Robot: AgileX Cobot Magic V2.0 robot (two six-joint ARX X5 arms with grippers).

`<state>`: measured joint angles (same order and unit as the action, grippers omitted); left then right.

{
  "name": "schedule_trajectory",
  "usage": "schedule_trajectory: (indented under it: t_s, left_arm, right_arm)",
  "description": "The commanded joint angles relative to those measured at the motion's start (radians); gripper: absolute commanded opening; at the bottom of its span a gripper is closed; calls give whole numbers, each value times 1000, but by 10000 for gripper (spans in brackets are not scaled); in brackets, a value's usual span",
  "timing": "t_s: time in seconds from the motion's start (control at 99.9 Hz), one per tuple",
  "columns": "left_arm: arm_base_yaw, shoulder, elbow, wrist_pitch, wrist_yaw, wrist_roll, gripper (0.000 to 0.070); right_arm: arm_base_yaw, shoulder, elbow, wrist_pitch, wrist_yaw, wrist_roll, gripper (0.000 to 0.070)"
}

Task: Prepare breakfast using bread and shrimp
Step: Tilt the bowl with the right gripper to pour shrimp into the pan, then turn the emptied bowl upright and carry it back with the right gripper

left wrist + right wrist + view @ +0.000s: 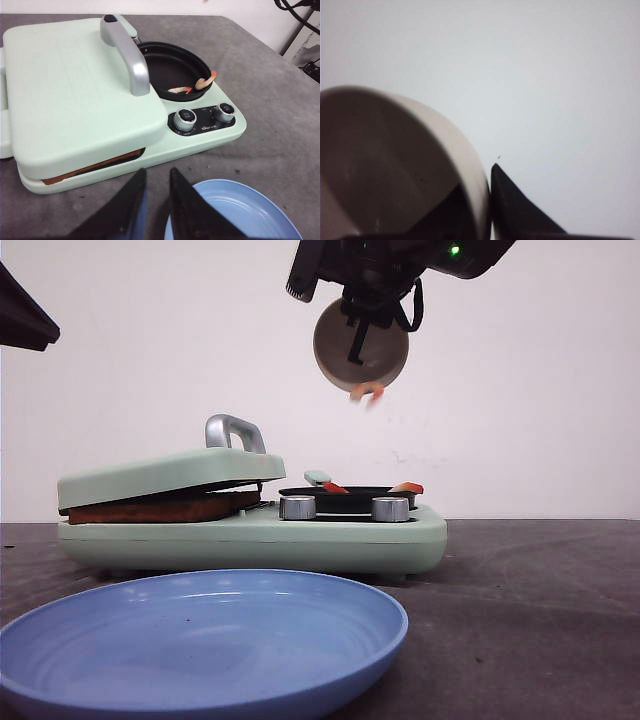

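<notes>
One shrimp below bowl-pinching fingers.

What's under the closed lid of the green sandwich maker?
Under the lid a brown bread crust edge shows through the front gap. The rest of the bread, and anything else on that plate, is covered.

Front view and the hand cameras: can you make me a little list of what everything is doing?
right gripper: shut on the rim of a bowl, held tipped over high above the pan
falling shrimp: in the air just under the bowl
pan: black, round, with shrimp already inside
bread: squeezed under the green lid
left gripper: nearly closed, holding nothing, near the blue plate
knobs: two silver ones on the cooker's front
</notes>
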<state>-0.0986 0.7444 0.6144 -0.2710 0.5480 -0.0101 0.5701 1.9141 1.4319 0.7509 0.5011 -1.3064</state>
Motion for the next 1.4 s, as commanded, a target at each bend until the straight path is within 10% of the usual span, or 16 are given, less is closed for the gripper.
schedule_trajectory:
  t_s: [0.0, 0.39, 0.831, 1.191, 1.391]
  left_arm:
    - [1, 2, 6, 9, 2, 18, 3]
    - [1, -2, 6, 2, 2, 17, 3]
    - [1, -2, 6, 4, 2, -3, 3]
    - [1, -2, 6, 29, 2, -50, 3]
    - [1, -2, 6, 43, -3, -60, 3]
  right_arm:
    - [18, 22, 23, 34, 5, -48, 3]
    - [30, 22, 23, 19, 59, 47, 3]
    - [1, 7, 23, -6, 324, 288, 5]
    - [-68, -158, 23, -479, 348, 702, 5]
    - [-161, -275, 23, -933, 140, 1110, 5]
